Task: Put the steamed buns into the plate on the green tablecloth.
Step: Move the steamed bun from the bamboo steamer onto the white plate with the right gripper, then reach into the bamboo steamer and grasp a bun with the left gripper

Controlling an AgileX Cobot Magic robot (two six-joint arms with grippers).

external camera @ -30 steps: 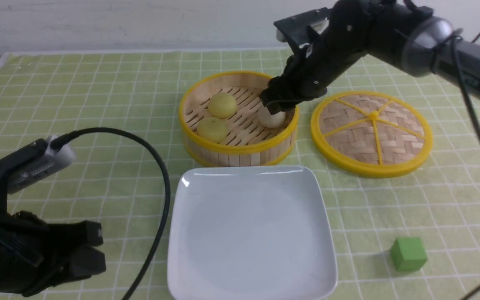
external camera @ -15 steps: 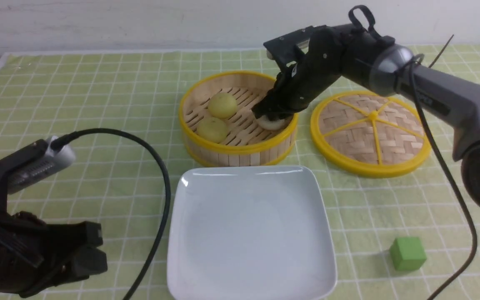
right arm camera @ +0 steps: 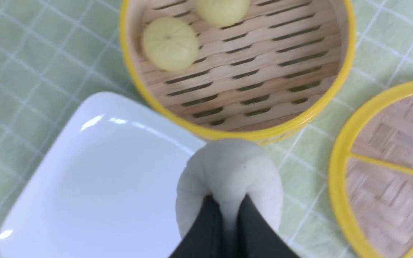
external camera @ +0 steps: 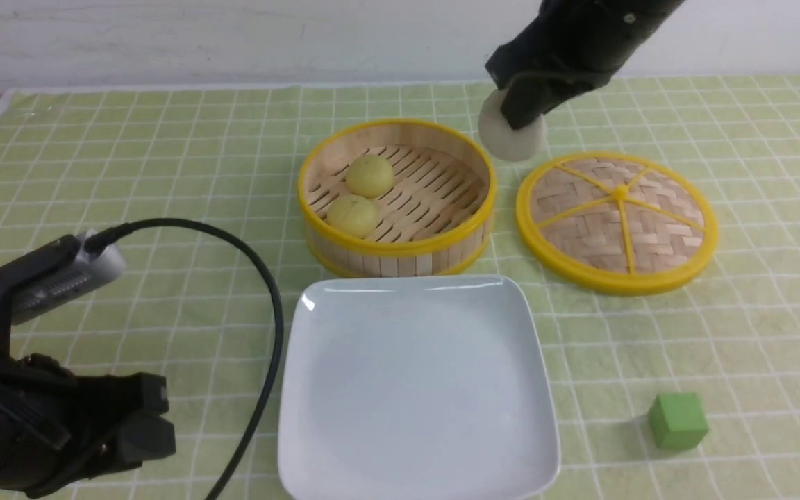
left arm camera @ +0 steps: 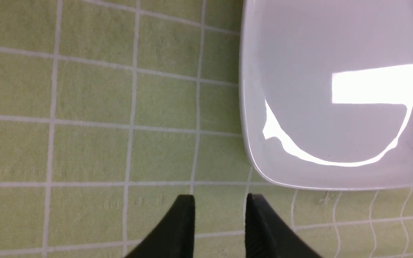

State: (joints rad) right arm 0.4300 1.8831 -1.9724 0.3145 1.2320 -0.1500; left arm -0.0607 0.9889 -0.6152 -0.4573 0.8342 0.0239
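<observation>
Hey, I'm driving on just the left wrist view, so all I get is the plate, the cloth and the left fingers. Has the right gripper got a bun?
Observer: Yes, the right gripper is shut on the greyish bun, held up above the cloth.
Operator: And what's in the steamer?
Observer: Two buns are in the steamer: one yellow bun and another yellow bun.
Operator: Where's the lid?
Observer: The lid lies on the cloth, to the right of the steamer.
</observation>
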